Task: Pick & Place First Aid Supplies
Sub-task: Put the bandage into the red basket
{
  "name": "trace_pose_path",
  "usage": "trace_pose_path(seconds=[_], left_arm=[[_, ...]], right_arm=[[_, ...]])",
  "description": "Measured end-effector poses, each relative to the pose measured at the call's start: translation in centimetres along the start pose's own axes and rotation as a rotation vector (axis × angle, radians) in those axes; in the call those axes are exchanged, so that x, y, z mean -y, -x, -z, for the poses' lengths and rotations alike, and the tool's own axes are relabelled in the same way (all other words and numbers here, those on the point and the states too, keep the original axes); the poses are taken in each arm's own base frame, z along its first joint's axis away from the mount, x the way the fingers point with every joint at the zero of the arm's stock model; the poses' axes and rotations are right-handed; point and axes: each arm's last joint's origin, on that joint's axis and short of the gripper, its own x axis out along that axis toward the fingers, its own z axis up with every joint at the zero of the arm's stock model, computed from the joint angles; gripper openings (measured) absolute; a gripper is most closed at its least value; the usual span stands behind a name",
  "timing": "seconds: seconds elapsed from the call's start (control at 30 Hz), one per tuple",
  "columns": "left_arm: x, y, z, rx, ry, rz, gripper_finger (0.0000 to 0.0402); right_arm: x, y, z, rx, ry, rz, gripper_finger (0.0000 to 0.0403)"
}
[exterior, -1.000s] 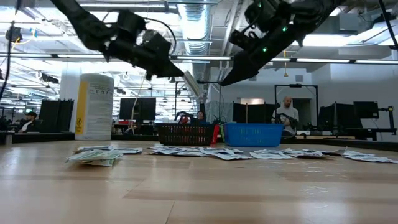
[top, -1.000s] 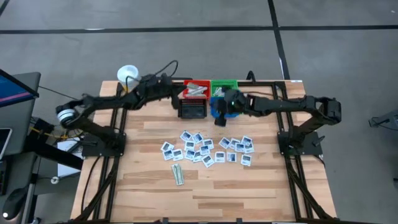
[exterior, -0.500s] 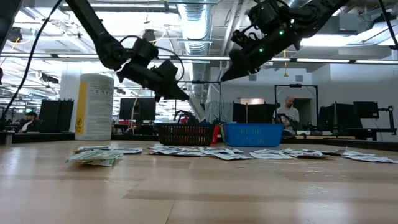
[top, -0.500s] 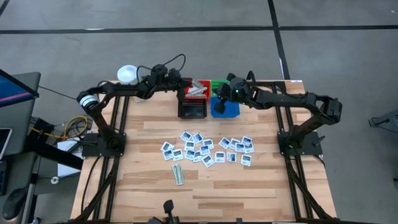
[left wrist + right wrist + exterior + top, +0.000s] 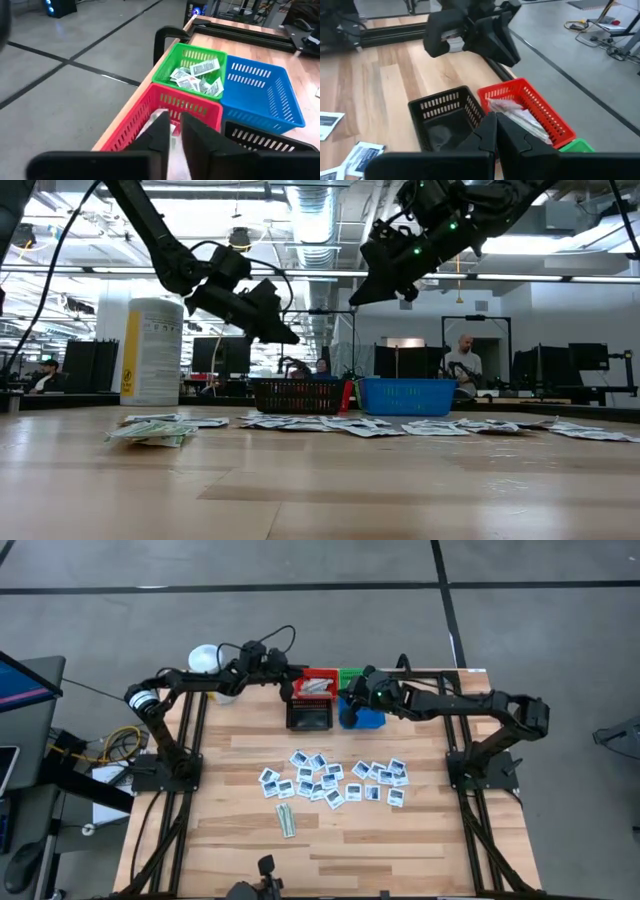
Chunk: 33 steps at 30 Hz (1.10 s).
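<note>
Both arms hang above the bins at the tabletop's (image 5: 250,850) far edge. The left end effector (image 5: 172,131) hovers over the red bin (image 5: 320,683), fingers slightly parted with nothing between them. The right end effector (image 5: 495,131), fingers pressed together and empty, is above the blue bin (image 5: 362,717) beside the black bin (image 5: 309,716). Packets (image 5: 330,780) lie scattered mid-tabletop; more fill the green bin (image 5: 192,72) and the red one.
</note>
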Motion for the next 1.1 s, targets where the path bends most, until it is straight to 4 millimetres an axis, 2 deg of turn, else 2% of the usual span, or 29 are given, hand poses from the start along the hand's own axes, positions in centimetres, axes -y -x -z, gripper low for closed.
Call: trace_pose_path(seconds=[0.1, 0.23, 0.37, 0.57, 0.83, 0.97, 1.1], left_arm=[[0.6, -0.2, -0.1, -0.001, 0.013, 0.015, 0.0081], [1.8, -0.5, -0.2, -0.018, 0.182, 0.048, 0.0111], [4.1, -0.2, -0.6, -0.019, 0.269, 0.104, 0.0122], [10.5, 0.8, -0.6, -0.04, 0.204, 0.207, 0.0117], [20.4, 4.1, 1.9, -0.124, 0.132, 0.184, 0.0125], [23.8, 6.8, 3.7, -0.237, 0.099, 0.209, 0.0131], [26.1, 9.7, 5.7, -0.361, 0.021, 0.283, 0.0132]], right_arm=[[-0.5, 0.1, 0.1, -0.007, 0.008, -0.015, 0.0001], [-1.0, 0.2, 0.7, -0.072, 0.069, -0.032, 0.0001], [-1.4, 0.4, 1.6, -0.165, 0.162, -0.056, 0.0001], [-3.6, 1.2, 2.9, -0.277, 0.282, -0.225, 0.0001], [-7.7, 2.5, 2.9, -0.213, 0.445, -0.369, 0.0001], [-8.9, 3.1, 3.0, -0.206, 0.474, -0.406, 0.0001], [-9.6, 3.3, 3.0, -0.208, 0.403, -0.41, 0.0001]])
